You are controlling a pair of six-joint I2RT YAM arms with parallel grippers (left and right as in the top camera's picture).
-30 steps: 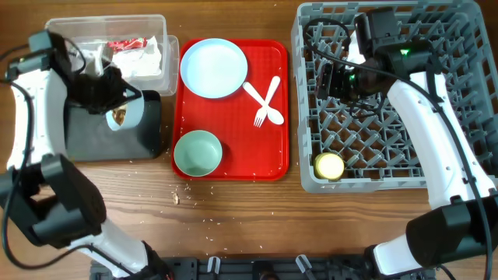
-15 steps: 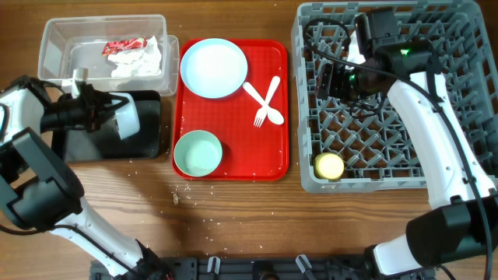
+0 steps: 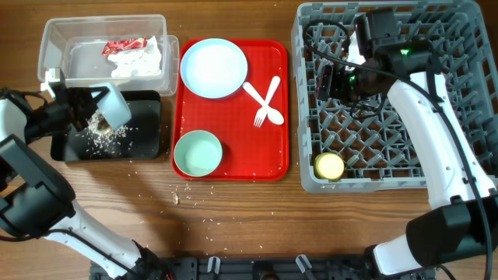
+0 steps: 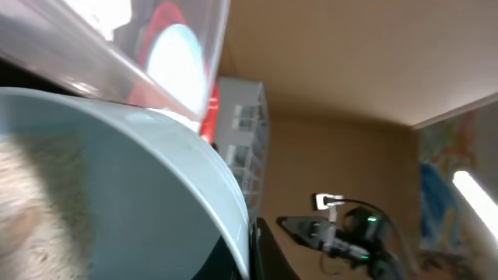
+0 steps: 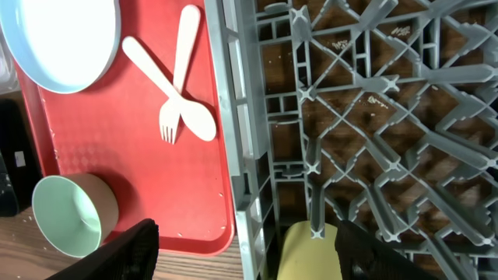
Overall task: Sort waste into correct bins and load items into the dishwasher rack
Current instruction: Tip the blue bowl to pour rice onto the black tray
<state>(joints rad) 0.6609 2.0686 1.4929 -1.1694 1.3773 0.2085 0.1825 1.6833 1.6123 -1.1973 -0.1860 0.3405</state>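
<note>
Left gripper (image 3: 87,113) clamps a pale blue bowl (image 3: 114,104) tipped over the black tray (image 3: 148,138), scraps (image 3: 101,134) strewn inside. Right gripper (image 5: 257,249) gapes empty over the rack (image 3: 373,183), yellow cup (image 3: 329,165) in its near corner. Wrapper (image 3: 124,46) lies in the clear tub (image 3: 54,54), its print probably too small to read.

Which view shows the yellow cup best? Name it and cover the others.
Overhead: the yellow cup shows whole, in a corner of the dishwasher rack. The right wrist view catches only part of it at the bottom edge, partly behind a peg. The left wrist view misses it.
</note>
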